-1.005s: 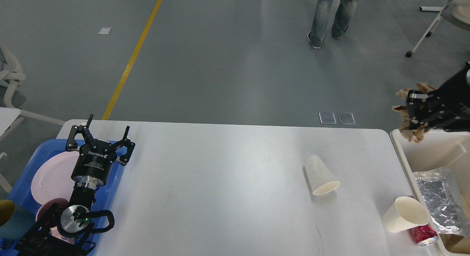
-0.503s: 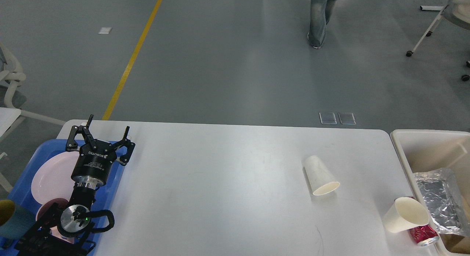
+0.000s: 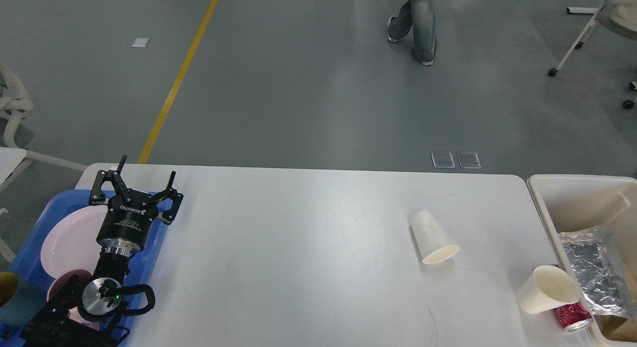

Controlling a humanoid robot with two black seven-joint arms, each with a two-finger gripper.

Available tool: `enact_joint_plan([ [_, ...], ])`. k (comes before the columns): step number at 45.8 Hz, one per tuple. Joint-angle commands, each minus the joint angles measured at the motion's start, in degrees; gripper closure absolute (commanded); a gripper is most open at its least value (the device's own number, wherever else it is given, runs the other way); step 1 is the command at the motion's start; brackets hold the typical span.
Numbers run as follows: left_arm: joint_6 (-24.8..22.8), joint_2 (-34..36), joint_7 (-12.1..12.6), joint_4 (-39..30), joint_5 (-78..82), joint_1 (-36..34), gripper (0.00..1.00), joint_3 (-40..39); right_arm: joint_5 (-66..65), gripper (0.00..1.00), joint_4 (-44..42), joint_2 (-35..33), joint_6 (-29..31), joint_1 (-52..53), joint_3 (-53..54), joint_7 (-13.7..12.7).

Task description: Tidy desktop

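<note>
The desktop (image 3: pixel 298 257) fills the lower part of the head view, its long axis running left to right and its far edge toward the grey floor. All places below are given from it.

At its left end lies a blue tray (image 3: pixel 35 240) holding a pink plate (image 3: pixel 69 237) and a darker pink bowl (image 3: pixel 67 280); a teal cup (image 3: pixel 15 299) shows at the tray's near left corner. The left gripper (image 3: pixel 137 180) hangs over the tray's right edge, above the desktop's far left corner, fingers spread wide and holding nothing. Its black arm covers much of the bowl and the tray's near part.

Right of the desktop's centre a white paper cup (image 3: pixel 432 236) lies on its side, mouth toward the near edge. Near the right near corner a second paper cup (image 3: pixel 545 289) lies tilted, mouth to the right, touching a red can (image 3: pixel 572 317) just nearer. Off the right end stands a beige bin (image 3: pixel 562 187) with a foil tray (image 3: pixel 592 270) inside.

Beyond the far edge, a person's legs (image 3: pixel 420 23) stand on the floor. The right gripper is out of view.
</note>
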Motion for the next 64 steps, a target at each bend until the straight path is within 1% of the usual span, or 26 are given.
enact_joint_plan([
  [1,0.00,0.00,-0.01,0.00,0.00,0.00,0.04,0.00,0.02,1.00,-0.38,1.14,-1.34,-2.13,0.23,-0.19],
  [9,0.00,0.00,-0.01,0.00,0.00,0.00,0.04,0.00,0.02,1.00,-0.38,1.84,-1.70,-3.62,0.23,-1.06],
  [24,0.00,0.00,-0.01,0.00,0.00,0.00,0.04,0.00,0.02,1.00,-0.38,4.04,-2.05,-6.26,0.49,-0.98],
  [28,0.00,0.00,-0.01,0.00,0.00,0.00,0.04,0.00,0.02,1.00,-0.38,4.48,-3.01,-7.14,0.49,-0.98],
  [29,0.00,0.00,-0.01,0.09,0.00,0.00,0.04,0.00,0.02,0.98,-0.38,4.48,-3.71,-7.23,0.49,-0.98],
  [31,0.00,0.00,-0.01,0.00,0.00,0.00,0.04,0.00,0.02,0.79,-0.38,4.65,-5.12,-7.23,0.49,-0.98],
  [35,0.00,0.00,-0.01,0.00,0.00,0.00,0.04,0.00,0.02,0.52,-0.29,4.83,-8.54,-7.75,0.49,-0.89],
  [37,0.00,0.00,-0.01,0.00,0.00,0.00,0.04,0.00,0.02,0.41,-0.29,4.92,-9.95,-8.02,0.49,-0.80],
  [38,0.00,0.00,-0.01,0.00,0.00,0.00,0.04,0.00,0.02,0.37,-0.29,5.01,-10.57,-8.19,0.49,-0.80],
  [46,0.00,0.00,-0.01,0.00,0.00,0.00,0.04,0.00,0.02,0.23,-0.11,5.36,-11.28,-8.46,0.49,-0.63],
  [61,0.00,0.00,-0.01,0.00,0.00,0.00,0.04,0.00,-0.16,0.15,0.41,4.57,-11.10,-8.55,0.23,-0.45],
  [64,0.00,0.00,-0.01,0.00,0.00,0.00,0.04,0.00,-0.16,0.10,0.50,4.30,-11.01,-7.85,0.23,-0.27],
])
